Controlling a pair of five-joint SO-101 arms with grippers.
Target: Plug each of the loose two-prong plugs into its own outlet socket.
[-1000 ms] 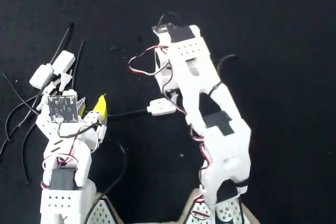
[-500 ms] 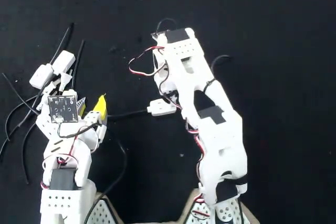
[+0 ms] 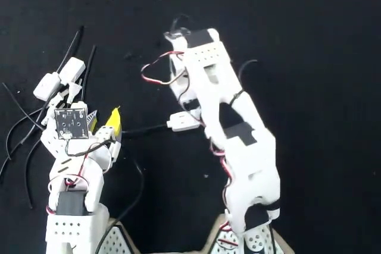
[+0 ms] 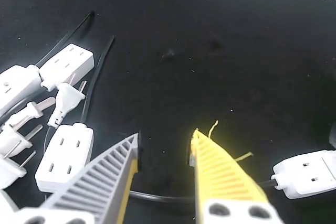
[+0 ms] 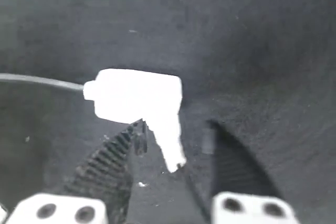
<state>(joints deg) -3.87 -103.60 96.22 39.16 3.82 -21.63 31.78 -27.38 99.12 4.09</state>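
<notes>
A white outlet socket (image 5: 137, 98) on a cord lies just ahead of my right gripper (image 5: 176, 129), which is open. A white stub (image 5: 169, 142) sticks out of that socket between the fingertips. From above, the same socket (image 3: 182, 122) lies half under the right arm (image 3: 208, 69). My left gripper (image 4: 164, 140) is open and holds nothing, hovering over bare mat; its yellow finger (image 3: 113, 122) shows from above. Beside it lie white outlet sockets (image 4: 65, 150) (image 4: 67, 65) and loose two-prong plugs (image 4: 65, 98) (image 4: 26, 116).
Black cords (image 3: 18, 141) trail from the cluster (image 3: 59, 78) toward the table's left edge. Another black cord (image 4: 157, 196) runs from the socket (image 4: 307, 174) past the left gripper. Black mat (image 3: 315, 87) covers the far and right side.
The right arm's upper end has swung a little to the left over the socket. The left arm and the cluster of plugs have not moved.
</notes>
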